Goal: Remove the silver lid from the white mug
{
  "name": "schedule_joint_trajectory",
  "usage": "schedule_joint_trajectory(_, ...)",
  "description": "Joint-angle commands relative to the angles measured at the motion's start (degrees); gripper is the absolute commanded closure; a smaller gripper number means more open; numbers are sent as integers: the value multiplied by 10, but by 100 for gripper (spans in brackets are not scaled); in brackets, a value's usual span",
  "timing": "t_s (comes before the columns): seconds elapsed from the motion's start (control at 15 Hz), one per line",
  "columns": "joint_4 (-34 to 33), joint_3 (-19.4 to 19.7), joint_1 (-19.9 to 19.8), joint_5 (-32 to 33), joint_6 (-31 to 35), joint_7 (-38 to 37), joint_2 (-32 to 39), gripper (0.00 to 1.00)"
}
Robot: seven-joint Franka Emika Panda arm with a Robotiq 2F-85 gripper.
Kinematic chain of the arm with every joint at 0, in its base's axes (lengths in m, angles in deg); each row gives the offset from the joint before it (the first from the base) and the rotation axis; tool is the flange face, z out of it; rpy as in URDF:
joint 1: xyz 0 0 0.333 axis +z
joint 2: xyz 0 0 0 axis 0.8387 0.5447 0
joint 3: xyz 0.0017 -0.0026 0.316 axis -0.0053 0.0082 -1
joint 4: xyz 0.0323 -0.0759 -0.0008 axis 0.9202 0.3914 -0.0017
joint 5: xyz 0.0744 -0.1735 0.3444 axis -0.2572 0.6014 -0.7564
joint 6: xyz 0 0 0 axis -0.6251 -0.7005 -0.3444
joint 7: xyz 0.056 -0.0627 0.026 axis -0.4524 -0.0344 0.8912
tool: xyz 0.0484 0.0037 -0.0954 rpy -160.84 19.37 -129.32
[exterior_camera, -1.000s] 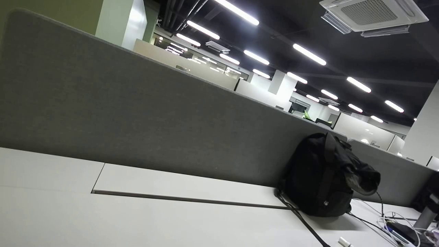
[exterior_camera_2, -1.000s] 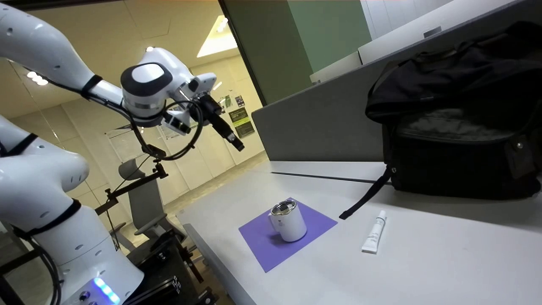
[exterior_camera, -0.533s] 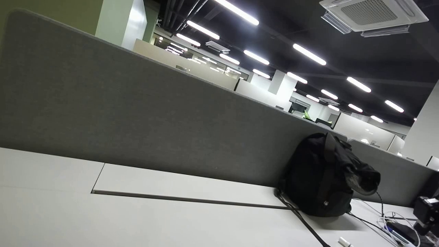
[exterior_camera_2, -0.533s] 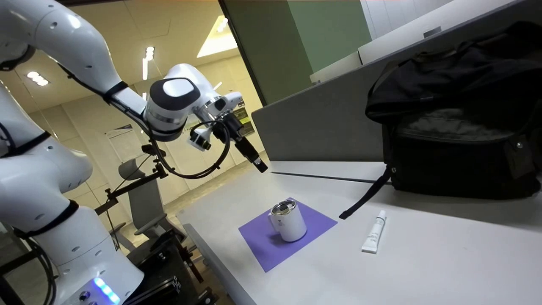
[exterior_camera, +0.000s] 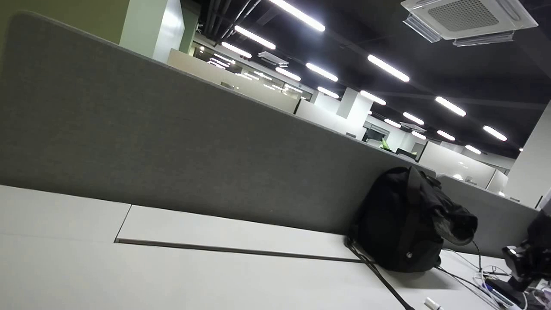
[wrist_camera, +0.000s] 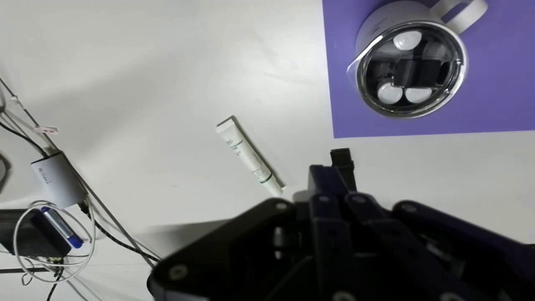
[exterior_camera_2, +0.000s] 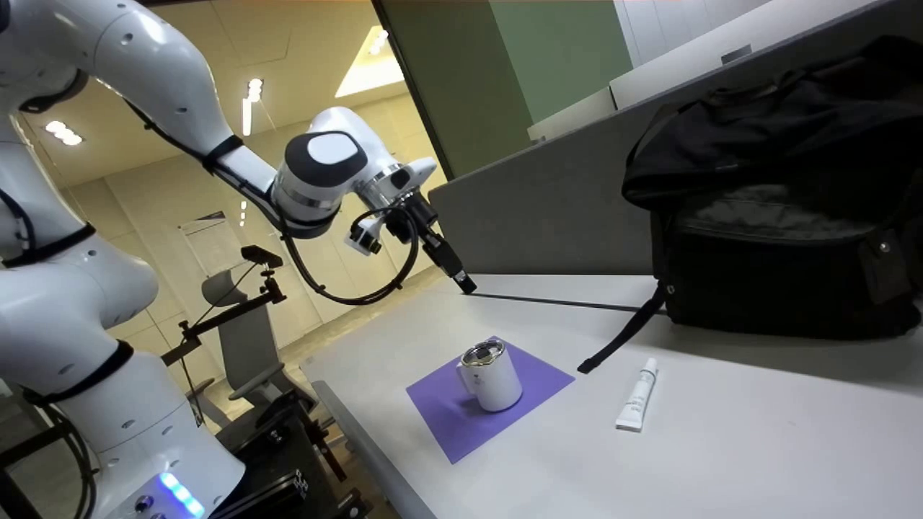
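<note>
The white mug [exterior_camera_2: 497, 388] stands upright on a purple sheet. Its silver lid [exterior_camera_2: 483, 352] sits on the rim; in the wrist view the lid [wrist_camera: 411, 100] shows a shiny ring, a clear top and a dark slider. My gripper [exterior_camera_2: 469, 287] hangs in the air above and behind the mug, tilted down, apart from it. From the wrist, the gripper [wrist_camera: 328, 169] has its fingertips pressed together with nothing between them, and the mug [wrist_camera: 393, 14] lies up and to the right of them, handle pointing away.
A white tube [exterior_camera_2: 637, 396] lies on the desk beside the purple sheet [exterior_camera_2: 451, 425]. A large black bag [exterior_camera_2: 786, 216] leans at the grey partition [exterior_camera_2: 562, 223], its strap [exterior_camera_2: 627, 331] trailing toward the mug. Cables and a small adapter [wrist_camera: 58, 179] lie at the wrist view's left.
My arm has reached forward and down toward the desk, and its dark end has come into an exterior view at the right edge. The gripper has shut. Mug and lid have not moved.
</note>
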Motion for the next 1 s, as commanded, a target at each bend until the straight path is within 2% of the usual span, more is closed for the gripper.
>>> schedule_joint_trajectory(0.0,-24,0,2,4,-18,-15,19,100)
schedule_joint_trajectory(0.07,-26,-2,5,-2,-55,-12,17,100)
schedule_joint_trajectory(0.13,-9,0,1,-1,-17,0,11,99)
schedule_joint_trajectory(0.2,-11,80,82,-12,-30,8,11,99)
schedule_joint_trajectory(0.93,-13,79,83,-12,-40,9,11,99)
